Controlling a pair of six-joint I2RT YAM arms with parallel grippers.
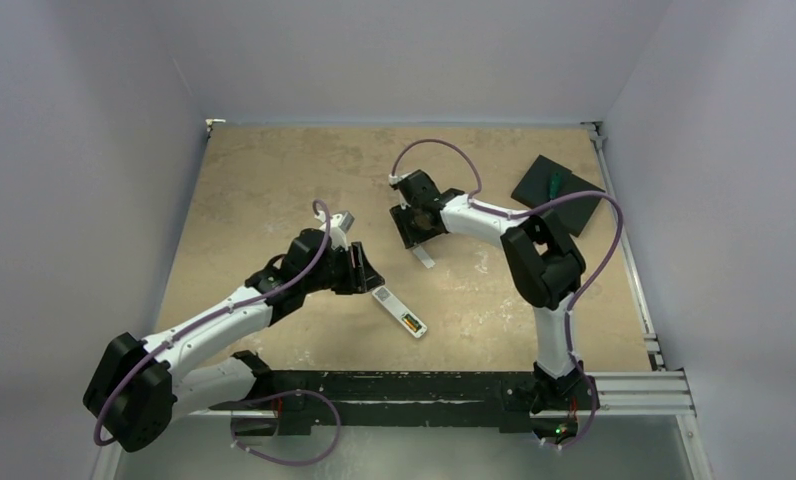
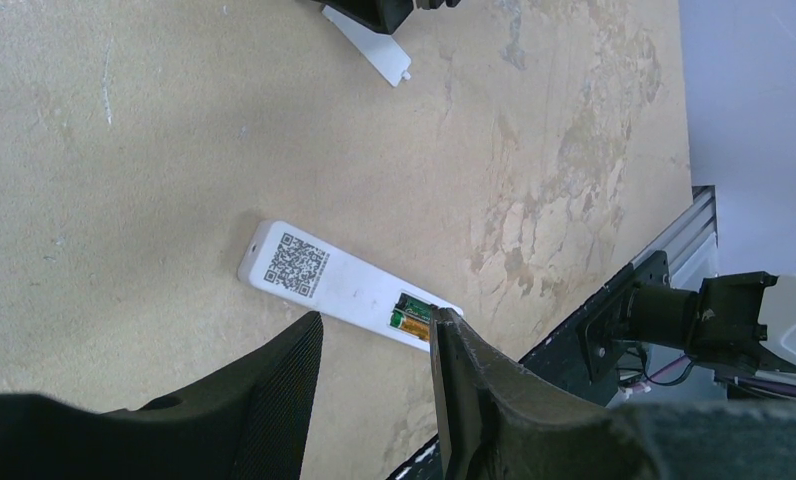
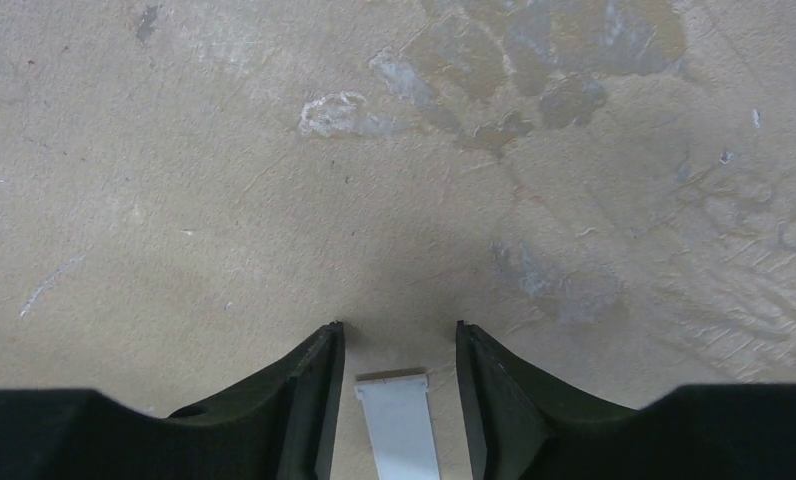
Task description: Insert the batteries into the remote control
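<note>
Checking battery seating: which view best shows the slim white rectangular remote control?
Left wrist: the slim white rectangular remote control lies back-up and open, a gold-orange cylindrical battery inside. Top external shows it tiny; right wrist shows none of it.

On my overhead feed, a black square pad (image 1: 557, 194) lies at the far right corner of the mottled tan table (image 1: 274, 180), a green-handled screwdriver (image 1: 553, 184) resting on it, near the aluminium rail (image 1: 648, 325) along the table's right edge, pale walls (image 1: 74, 150) around.
</note>
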